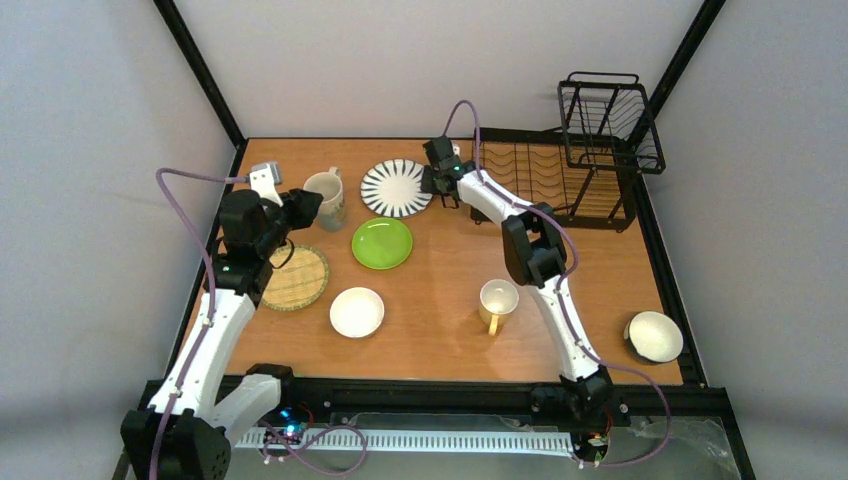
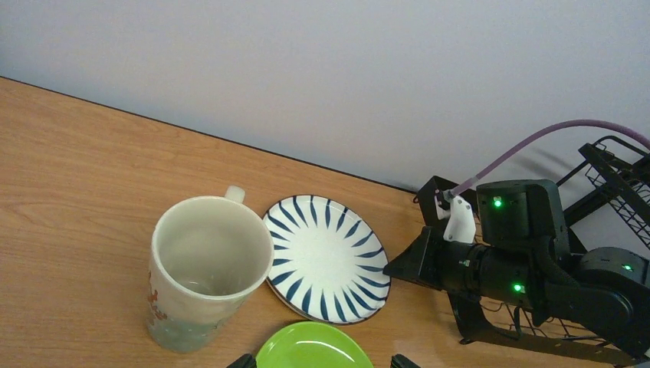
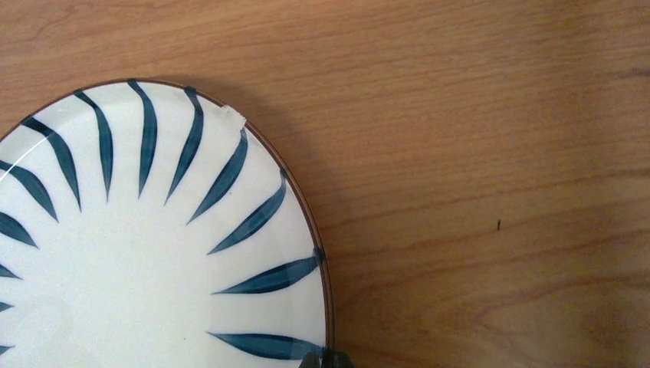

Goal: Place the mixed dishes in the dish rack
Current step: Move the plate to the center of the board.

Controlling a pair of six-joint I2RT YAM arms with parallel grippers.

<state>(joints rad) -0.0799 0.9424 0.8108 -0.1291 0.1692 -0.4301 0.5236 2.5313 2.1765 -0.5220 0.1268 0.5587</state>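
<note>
The black-and-white striped plate [image 1: 396,187] [image 3: 138,253] lies flat at the back of the table. My right gripper [image 3: 326,359] [image 1: 438,185] is shut on its right rim, one fingertip on each side of the edge. My left gripper [image 2: 322,362] hangs open left of the lime-green plate [image 1: 381,243] [image 2: 314,349], holding nothing, with a pale mug [image 1: 327,195] [image 2: 203,268] just to its right. A woven bamboo plate [image 1: 295,278], a small white dish [image 1: 357,312], a second mug [image 1: 497,300] and a small bowl [image 1: 654,336] also sit on the table. The black wire dish rack [image 1: 560,180] stands at the back right.
The rack's taller basket section [image 1: 610,125] rises at the far right corner. Black frame posts and grey walls close in the table [image 1: 440,330] on the back and sides. My right arm stretches diagonally across the table's right half.
</note>
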